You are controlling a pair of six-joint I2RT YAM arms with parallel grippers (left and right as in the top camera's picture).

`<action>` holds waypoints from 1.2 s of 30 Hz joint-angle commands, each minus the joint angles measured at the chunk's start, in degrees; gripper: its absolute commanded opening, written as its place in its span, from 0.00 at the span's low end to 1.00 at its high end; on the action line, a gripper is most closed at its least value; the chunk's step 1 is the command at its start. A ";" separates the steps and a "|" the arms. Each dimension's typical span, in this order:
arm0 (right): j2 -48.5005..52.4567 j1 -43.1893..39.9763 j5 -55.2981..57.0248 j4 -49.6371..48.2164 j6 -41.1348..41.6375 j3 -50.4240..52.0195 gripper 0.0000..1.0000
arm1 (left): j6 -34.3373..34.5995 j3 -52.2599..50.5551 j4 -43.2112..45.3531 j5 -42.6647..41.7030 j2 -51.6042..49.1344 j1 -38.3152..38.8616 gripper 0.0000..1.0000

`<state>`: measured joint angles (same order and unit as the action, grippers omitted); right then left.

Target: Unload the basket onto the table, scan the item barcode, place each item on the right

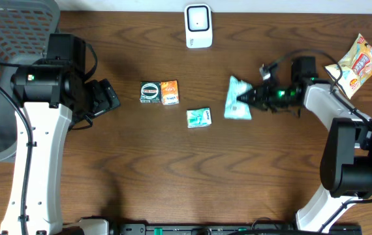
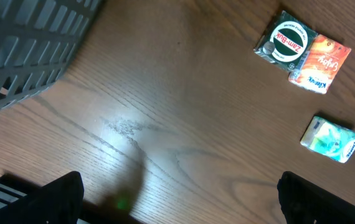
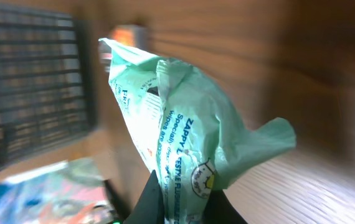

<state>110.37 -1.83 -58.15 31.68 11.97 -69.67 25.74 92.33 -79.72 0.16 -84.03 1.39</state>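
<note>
Overhead view: the wipes pack (image 1: 237, 99) is pinched at its right edge by the closed right gripper (image 1: 252, 97), right of table centre and below the scanner (image 1: 198, 26). Right wrist view: the pack (image 3: 184, 130) is seen crumpled between the fingers. The left gripper (image 1: 109, 96) is held wide open and empty near the basket (image 1: 3, 26). A Zam-Buk box (image 1: 150, 92), an orange box (image 1: 170, 92) and a green packet (image 1: 198, 117) are laid between the arms

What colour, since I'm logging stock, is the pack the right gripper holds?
The pack is mint green with blue print; right wrist view.
</note>
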 commanded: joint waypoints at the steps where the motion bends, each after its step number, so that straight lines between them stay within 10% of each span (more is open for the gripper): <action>1: 0.24 1.11 -11.56 -0.15 -1.90 -4.55 0.01 | 0.52 0.07 -0.37 0.35 -0.31 -0.04 0.98; 36: -19.61 18.34 9.22 3.06 7.76 -8.55 0.01 | 0.52 0.07 -0.37 0.35 -0.31 -0.04 0.98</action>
<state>90.85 15.94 -48.80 33.69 17.12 -77.34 25.74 92.33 -79.72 0.16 -84.03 1.39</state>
